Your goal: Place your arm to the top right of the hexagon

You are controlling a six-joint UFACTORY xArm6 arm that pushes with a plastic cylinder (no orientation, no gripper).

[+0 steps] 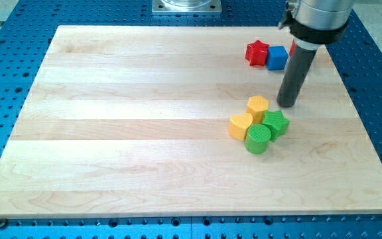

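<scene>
My tip [287,105] sits on the wooden worktop [144,133], just to the upper right of the yellow hexagon [258,106], w/ a narrow gap between them, not touching as far as I can tell. No pincer on this arm: it ends in a plain dark rod, so nothing to spread or clamp.

Rel. to the tip:
- yellow hexagon: just to the view's left, about level w/ it.
- green star [276,123]: just below, slightly left; close to the tip but apart from it.
- green cylinder [258,139]: further below-left, touching or nearly touching the green star.
- yellow heart-ish block [241,125]: lower left, beyond the hexagon, pressed up against it & the green cylinder.
- blue cube [277,58]: above, twd the view's top, just left of the rod's shaft.
- red star [257,52]: above & left, right beside the blue cube.
- a sliver of another red block [292,48] shows behind the rod next to the blue cube; shape can't be made out.

The four yellow/green blocks form one tight cluster; the red/blue group lies well apart from it.
</scene>
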